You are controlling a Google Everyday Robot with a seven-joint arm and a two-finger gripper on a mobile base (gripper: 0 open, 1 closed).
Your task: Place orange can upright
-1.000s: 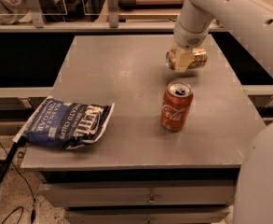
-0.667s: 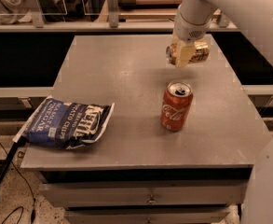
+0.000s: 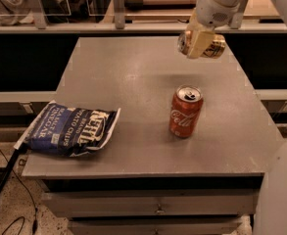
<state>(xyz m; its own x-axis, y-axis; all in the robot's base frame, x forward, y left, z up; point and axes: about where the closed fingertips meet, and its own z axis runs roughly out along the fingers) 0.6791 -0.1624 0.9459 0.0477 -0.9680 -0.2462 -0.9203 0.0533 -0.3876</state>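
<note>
The orange can [image 3: 214, 47] is a golden-tan drink can held on its side, silver top facing left, in the air above the far right part of the grey table [image 3: 133, 87]. My gripper [image 3: 199, 43] comes down from the white arm at the top right and is shut on the orange can, its pale fingers [image 3: 197, 42] clamped across the can's body. The can hangs clear of the table top.
A red Coca-Cola can [image 3: 185, 111] stands upright on the table, in front of and below the held can. A blue chip bag [image 3: 69, 129] lies flat at the table's front left corner. A rail and clutter run behind the table.
My gripper has lifted the orange can off the table top and carried it up and slightly back. The red can and chip bag have not moved.
</note>
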